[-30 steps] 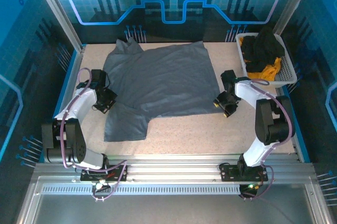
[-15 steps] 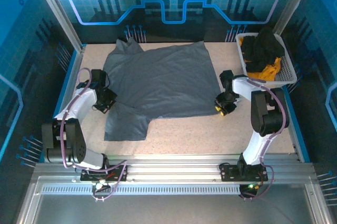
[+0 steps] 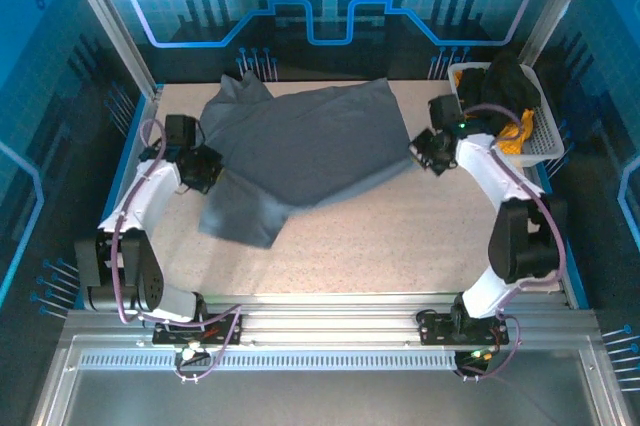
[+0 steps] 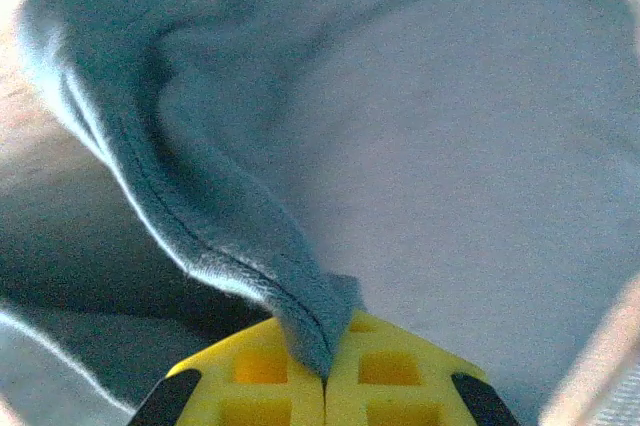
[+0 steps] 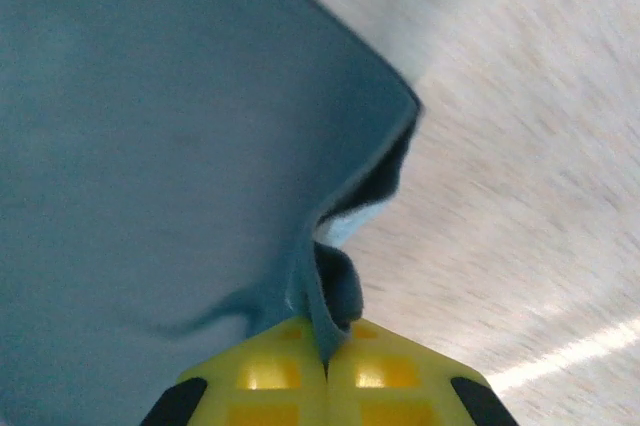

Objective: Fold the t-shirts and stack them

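Observation:
The large slate-grey t-shirt [image 3: 300, 146] lies spread over the back half of the table, its near part lifted and sagging between both arms. My left gripper [image 3: 205, 168] is shut on the shirt's left hem; in the left wrist view the cloth edge [image 4: 260, 256] is pinched between the yellow fingers [image 4: 262, 376]. My right gripper [image 3: 428, 149] is shut on the shirt's right corner; in the right wrist view the folded hem [image 5: 335, 291] runs down into the closed yellow fingers [image 5: 390, 371]. Black t-shirts [image 3: 500, 91] and an orange-yellow t-shirt [image 3: 512, 134] lie in the basket.
A white slatted basket [image 3: 545, 141] stands at the back right corner. Bare speckled tabletop [image 3: 400, 236] lies in front of the shirt. Blue-lit walls and metal frame rails surround the table.
Both grippers have risen and moved toward the back, carrying the grey shirt's near edge up off the table. The shirt's front portion now hangs slack and its lower left flap has shifted back.

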Controlling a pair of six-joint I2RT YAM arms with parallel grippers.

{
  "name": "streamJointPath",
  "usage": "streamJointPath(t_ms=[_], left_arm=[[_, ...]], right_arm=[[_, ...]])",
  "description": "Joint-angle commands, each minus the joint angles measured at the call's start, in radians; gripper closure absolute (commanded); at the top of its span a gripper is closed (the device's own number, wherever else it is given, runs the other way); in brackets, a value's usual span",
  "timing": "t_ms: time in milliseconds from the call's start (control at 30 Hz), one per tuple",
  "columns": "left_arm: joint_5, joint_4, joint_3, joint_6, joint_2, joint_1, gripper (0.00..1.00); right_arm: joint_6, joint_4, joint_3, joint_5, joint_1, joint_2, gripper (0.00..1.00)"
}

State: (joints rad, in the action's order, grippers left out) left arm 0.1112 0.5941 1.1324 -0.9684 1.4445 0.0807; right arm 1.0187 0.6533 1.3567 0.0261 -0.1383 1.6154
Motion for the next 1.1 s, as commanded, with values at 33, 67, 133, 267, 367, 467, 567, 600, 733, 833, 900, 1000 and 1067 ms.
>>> streamJointPath(t_ms=[33,67,133,267,367,467,567,600,733,833,900,1000,1067], left_arm=[[0.035,-0.101,0.241,-0.075,-0.038,0.005,1.0],[0.021,-0.104,0.284,-0.086,-0.047,0.005,1.0],[-0.012,-0.117,0.339,-0.109,-0.079,0.005,1.0],[-0.081,-0.166,0.368,-0.142,-0.193,0.005,1.0],[-0.139,-0.207,0.354,-0.145,-0.302,0.006,1.0],[-0.182,-0.245,0.368,-0.139,-0.384,0.005,1.0],[-0.19,-0.251,0.442,-0.12,-0.402,0.005,1.0],[-0.188,-0.251,0.469,-0.118,-0.396,0.005,1.0],[-0.179,-0.24,0.569,-0.132,-0.343,0.005,1.0],[-0.161,-0.212,0.607,-0.144,-0.279,0.007,1.0],[-0.128,-0.207,0.616,-0.16,-0.23,0.01,1.0],[-0.059,-0.214,0.627,-0.172,-0.132,0.016,1.0],[-0.001,-0.222,0.649,-0.177,-0.046,0.026,1.0]], right_arm=[[-0.155,-0.122,0.172,0.037,0.022,-0.103,1.0],[-0.17,-0.145,0.196,0.032,0.027,-0.121,1.0],[-0.184,-0.196,0.223,0.008,0.04,-0.158,1.0],[-0.192,-0.25,0.236,-0.008,0.056,-0.263,1.0],[-0.196,-0.287,0.204,-0.001,0.066,-0.367,1.0],[-0.188,-0.329,0.166,0.012,0.082,-0.471,1.0],[-0.17,-0.349,0.157,0.024,0.101,-0.535,1.0],[-0.163,-0.354,0.159,0.024,0.108,-0.545,1.0],[-0.136,-0.385,0.184,-0.004,0.127,-0.528,1.0],[-0.115,-0.414,0.198,-0.033,0.128,-0.477,1.0],[-0.107,-0.435,0.213,-0.052,0.129,-0.428,1.0],[-0.1,-0.458,0.261,-0.101,0.128,-0.329,1.0],[-0.092,-0.465,0.309,-0.142,0.129,-0.243,1.0]])
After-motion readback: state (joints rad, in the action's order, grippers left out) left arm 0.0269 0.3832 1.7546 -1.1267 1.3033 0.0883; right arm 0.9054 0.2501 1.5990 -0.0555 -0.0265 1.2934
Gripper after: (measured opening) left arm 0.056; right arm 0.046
